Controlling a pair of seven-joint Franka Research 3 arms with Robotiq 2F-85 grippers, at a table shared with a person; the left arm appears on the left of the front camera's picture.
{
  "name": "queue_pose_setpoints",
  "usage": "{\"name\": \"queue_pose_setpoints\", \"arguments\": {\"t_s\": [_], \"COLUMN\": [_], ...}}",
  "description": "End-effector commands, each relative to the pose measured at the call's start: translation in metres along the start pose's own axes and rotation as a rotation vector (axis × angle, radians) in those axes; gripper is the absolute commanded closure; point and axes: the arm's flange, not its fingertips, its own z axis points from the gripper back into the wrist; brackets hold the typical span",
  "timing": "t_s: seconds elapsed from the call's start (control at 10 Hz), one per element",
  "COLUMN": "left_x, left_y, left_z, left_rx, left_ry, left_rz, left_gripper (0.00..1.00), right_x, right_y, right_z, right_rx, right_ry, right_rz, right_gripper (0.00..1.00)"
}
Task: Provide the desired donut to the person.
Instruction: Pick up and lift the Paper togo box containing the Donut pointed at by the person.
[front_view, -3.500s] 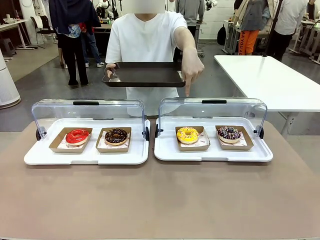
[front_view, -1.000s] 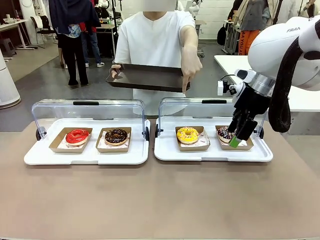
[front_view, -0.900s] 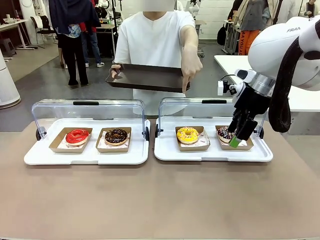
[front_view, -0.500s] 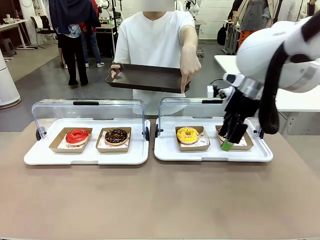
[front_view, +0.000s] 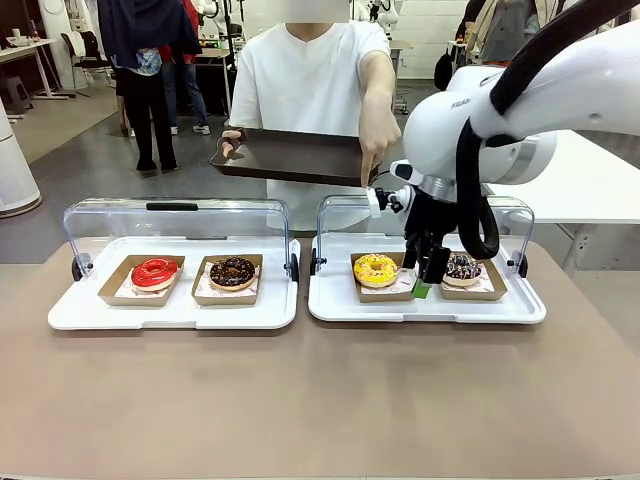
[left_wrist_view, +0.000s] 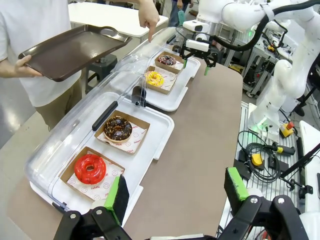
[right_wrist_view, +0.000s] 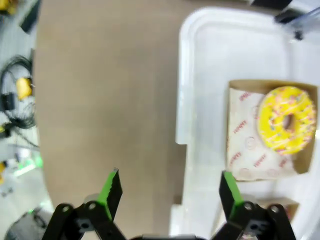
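Yellow donut (front_view: 376, 268) flat in box (front_view: 359, 288), hole up, centre frame. Person's hand (front_view: 379, 140) points down at it. Right claw (front_view: 425, 280) released just beside; left claw (left_wrist_view: 175, 189) released.

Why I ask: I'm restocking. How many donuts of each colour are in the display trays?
Red glazed ring donut: 1
Dark brown chocolate ring donut: 1
Yellow sprinkled ring donut: 1
Dark ring donut with pale sprinkles: 1
Total: 4
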Motion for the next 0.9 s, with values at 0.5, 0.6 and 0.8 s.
{"name": "queue_pose_setpoints", "arguments": {"t_s": [0.5,0.6,0.8], "left_x": [0.001,0.001,0.001], "left_y": [0.0,0.0,0.0], "left_z": [0.001,0.001,0.001], "left_rx": [-0.007,-0.007,-0.007], "left_ry": [-0.015,-0.015,-0.015], "left_rz": [-0.01,-0.01,-0.01], "left_gripper": [0.0,0.0,0.0], "right_x": [0.0,0.0,0.003], "right_y": [-0.01,-0.01,-0.014], "right_z": [-0.004,-0.004,-0.004], "right_rx": [-0.009,-0.009,-0.011], "right_ry": [0.022,0.022,0.023], "right_rz": [0.021,0.021,0.033], "right_gripper": [0.0,0.0,0.0]}}
